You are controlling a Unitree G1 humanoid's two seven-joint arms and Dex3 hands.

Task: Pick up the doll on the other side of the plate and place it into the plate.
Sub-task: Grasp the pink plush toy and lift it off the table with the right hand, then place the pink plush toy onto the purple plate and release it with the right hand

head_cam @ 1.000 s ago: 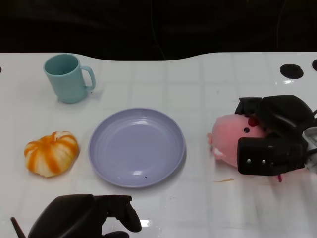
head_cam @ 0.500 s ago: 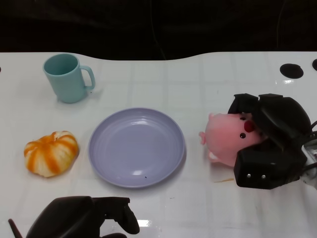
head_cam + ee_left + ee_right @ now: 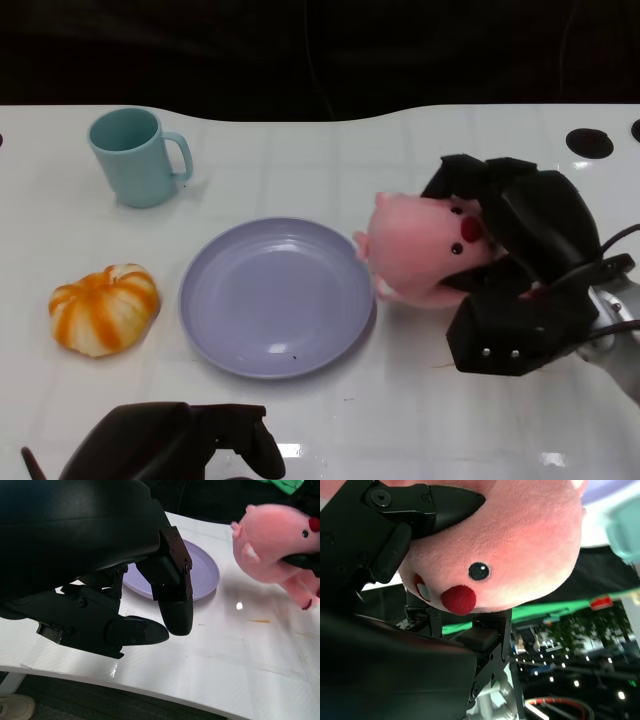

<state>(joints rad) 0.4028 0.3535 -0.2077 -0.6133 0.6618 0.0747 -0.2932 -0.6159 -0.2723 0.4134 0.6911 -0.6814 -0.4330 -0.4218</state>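
A pink plush pig doll (image 3: 425,250) is held in the right robot hand (image 3: 520,275), whose black fingers (image 3: 427,502) are wrapped around its body. The doll is lifted clear of the white bench (image 3: 420,400), as the left wrist view shows, and the side of its head is seen over the right rim of the lavender plate (image 3: 275,297) in the head view. The left robot hand (image 3: 170,445) is seen at the near edge of the bench, its fingers (image 3: 172,605) curled in and nothing held. A teal mug (image 3: 135,157) is stood beyond the plate to the left, and an orange-and-white pumpkin (image 3: 104,309) is laid to the plate's left.
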